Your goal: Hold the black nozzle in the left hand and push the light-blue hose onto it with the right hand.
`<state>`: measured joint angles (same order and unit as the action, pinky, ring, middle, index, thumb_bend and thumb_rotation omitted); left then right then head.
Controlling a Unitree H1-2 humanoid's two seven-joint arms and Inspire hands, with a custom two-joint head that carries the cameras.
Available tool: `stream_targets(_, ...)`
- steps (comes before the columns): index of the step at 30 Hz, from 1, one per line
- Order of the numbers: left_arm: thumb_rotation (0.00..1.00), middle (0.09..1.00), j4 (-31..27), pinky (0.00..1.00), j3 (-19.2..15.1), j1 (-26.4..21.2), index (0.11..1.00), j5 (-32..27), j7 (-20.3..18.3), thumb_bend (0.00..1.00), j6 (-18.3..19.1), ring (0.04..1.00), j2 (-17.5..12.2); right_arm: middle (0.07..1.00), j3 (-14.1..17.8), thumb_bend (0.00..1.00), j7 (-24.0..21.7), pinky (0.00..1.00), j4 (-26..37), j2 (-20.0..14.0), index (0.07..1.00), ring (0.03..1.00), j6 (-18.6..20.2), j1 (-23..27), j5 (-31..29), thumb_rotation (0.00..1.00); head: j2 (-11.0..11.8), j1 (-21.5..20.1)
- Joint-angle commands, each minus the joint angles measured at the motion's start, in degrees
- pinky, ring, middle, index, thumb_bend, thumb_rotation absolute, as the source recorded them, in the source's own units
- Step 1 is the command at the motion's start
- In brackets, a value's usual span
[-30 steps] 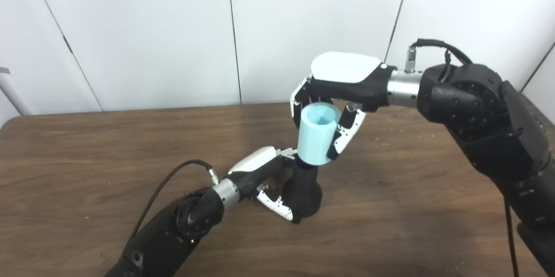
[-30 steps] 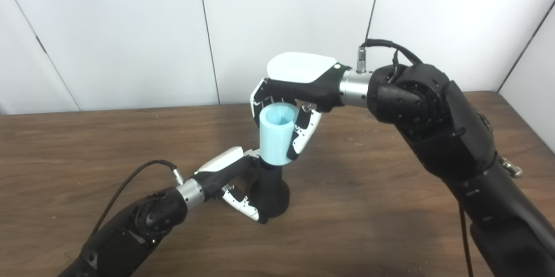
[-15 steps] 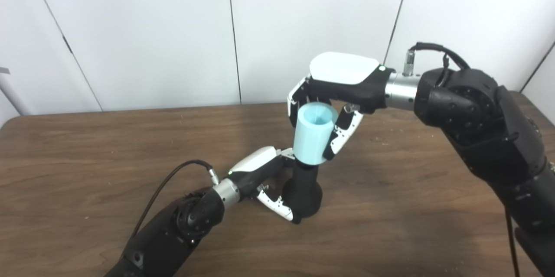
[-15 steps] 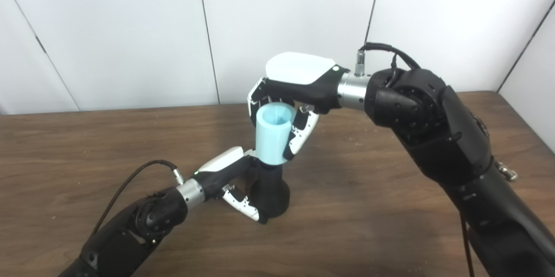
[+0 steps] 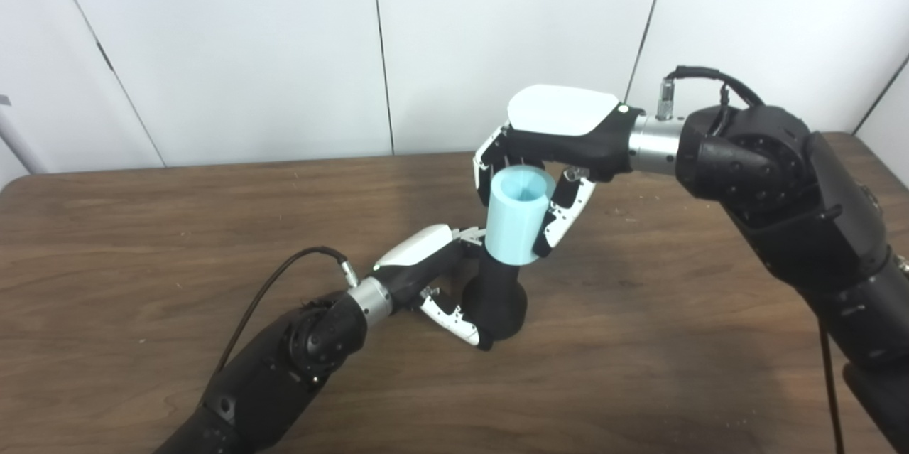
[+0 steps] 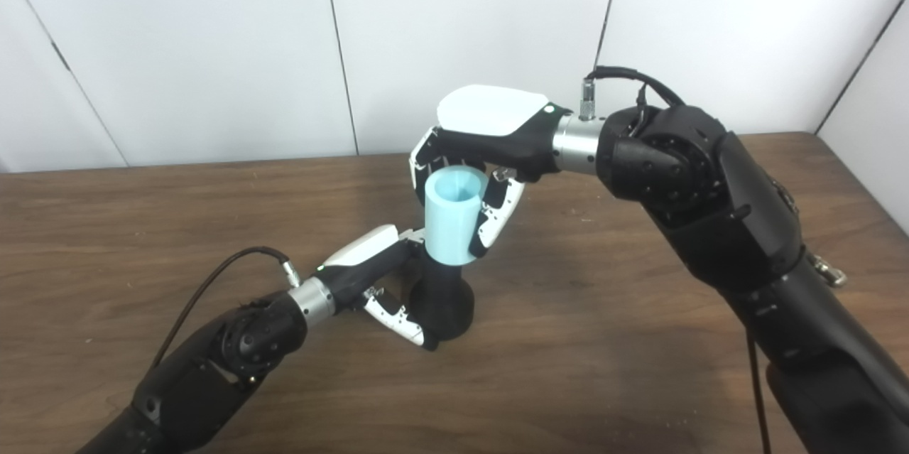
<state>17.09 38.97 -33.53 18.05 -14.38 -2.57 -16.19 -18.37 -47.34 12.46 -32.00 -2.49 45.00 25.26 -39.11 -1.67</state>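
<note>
You have a dark wooden table (image 5: 142,227) and white wall panels (image 5: 234,49) behind. Your left hand (image 5: 433,276) wraps the black flared plastic nozzle (image 5: 497,301), standing upright on the table. Your right hand (image 5: 550,155) grips the light-blue cylindrical hose (image 5: 517,223) from above, its lower end over the nozzle's neck, open end up.

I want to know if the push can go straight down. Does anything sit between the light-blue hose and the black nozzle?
Nothing visible does. The light-blue hose, held by the right hand, stands directly over the black nozzle, its lower end at the nozzle's neck. The left hand grips the nozzle from the side, below the joint.
</note>
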Motion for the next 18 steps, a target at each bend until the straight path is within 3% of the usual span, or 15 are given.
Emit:
stream_targets(1,0.06,0.955,3.3,1.0,5.73,5.71,0.48,3.96,-10.03,0.52,5.1,1.0,-0.21,0.489,1.38,0.5,1.85,0.34,0.17,-1.04,0.531,0.422,-1.5,4.24,0.33,0.0,-0.05,-0.04)
stream_targets(18,0.06,0.955,2.47,1.0,5.73,5.8,0.48,3.81,-10.25,0.52,5.5,1.0,-0.2,0.501,2.53,0.5,4.42,0.34,0.05,2.01,0.522,0.427,0.97,2.52,1.14,0.0,-0.56,-0.08)
